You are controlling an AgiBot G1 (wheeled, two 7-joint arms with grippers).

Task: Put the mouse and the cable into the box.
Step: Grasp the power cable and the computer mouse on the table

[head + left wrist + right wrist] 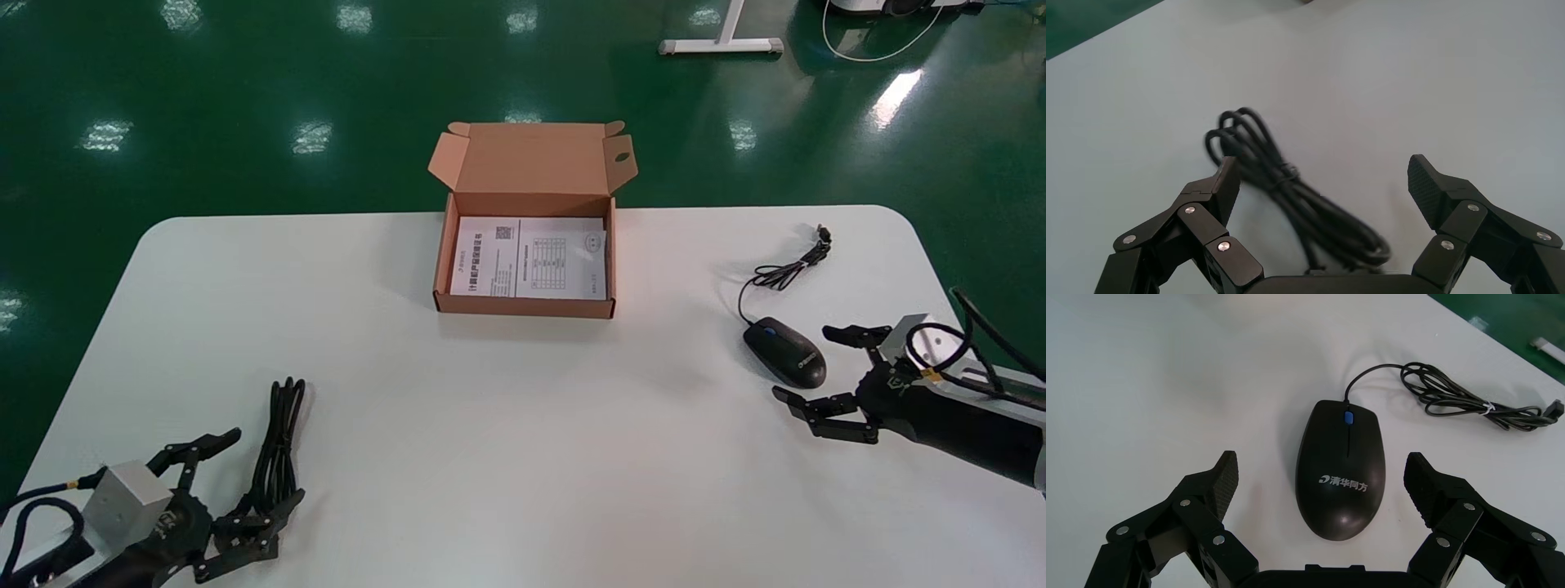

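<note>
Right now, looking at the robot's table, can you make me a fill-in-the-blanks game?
1. The black computer mouse, facing the right gripper, has a ____ scroll wheel.
2. The bundled black cable lies between the fingers of the left gripper, whose jaws stand ____.
3. Neither the mouse nor the cable is yet ____ the brown cardboard box on the white table.
Missing words: blue, open, inside.

1. A white table with rounded corners fills the foreground; its top is plain and evenly lit.
2. Beyond it, a glossy green floor mirrors rows of overhead lights; the brightest streak lies at far right.
3. A white furniture foot stands at the far edge; a pale cord loops on the floor near it.
</note>
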